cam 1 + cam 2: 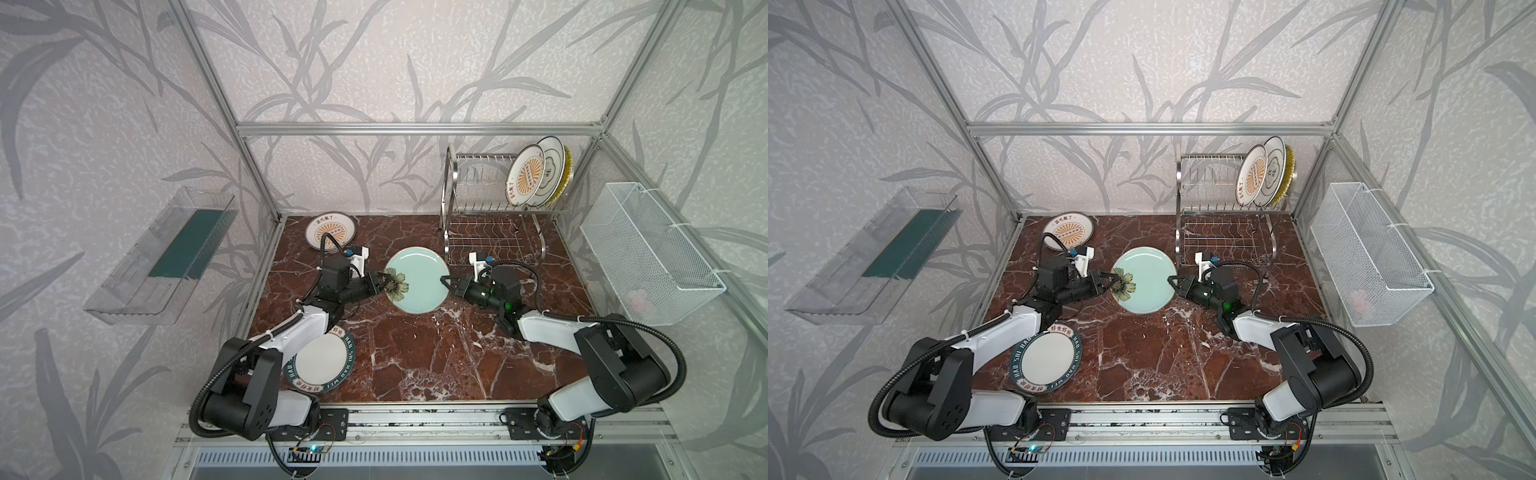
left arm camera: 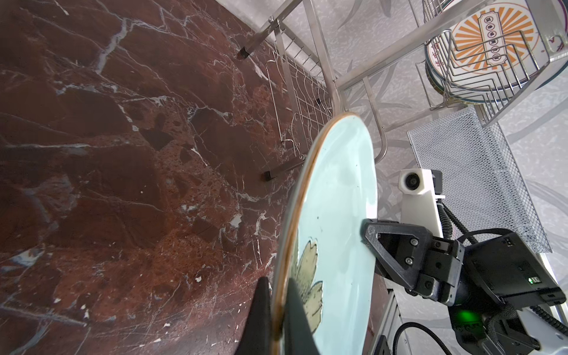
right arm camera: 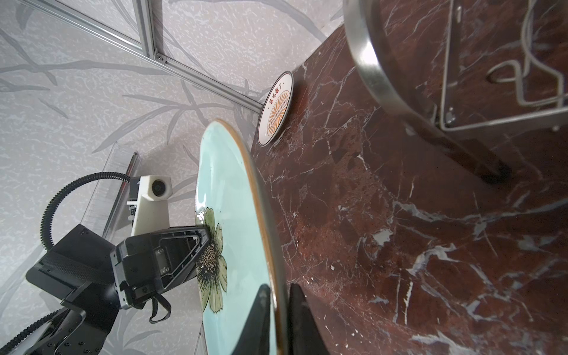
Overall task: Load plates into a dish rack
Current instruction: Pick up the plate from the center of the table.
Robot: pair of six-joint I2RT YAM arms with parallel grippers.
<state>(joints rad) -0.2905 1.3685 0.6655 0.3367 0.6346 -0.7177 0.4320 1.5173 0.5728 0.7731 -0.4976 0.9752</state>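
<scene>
In the dish rack [image 1: 482,183] stand three plates [image 1: 528,174], two more plates [image 1: 322,361] lie on the table [image 1: 436,353], and the left gripper [image 1: 380,280] clamps the raised pale green plate [image 1: 417,278] while the right gripper [image 1: 446,284] straddles its rim, grip unclear.

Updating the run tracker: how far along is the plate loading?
Done: three plates stand in the dish rack, upper tier. In hand: the pale green plate, lifted, left end effector clamped on one rim, right end effector straddling the opposite rim. Left: that plate plus the sunburst plate and teal-lettered plate lying on the table.
</scene>
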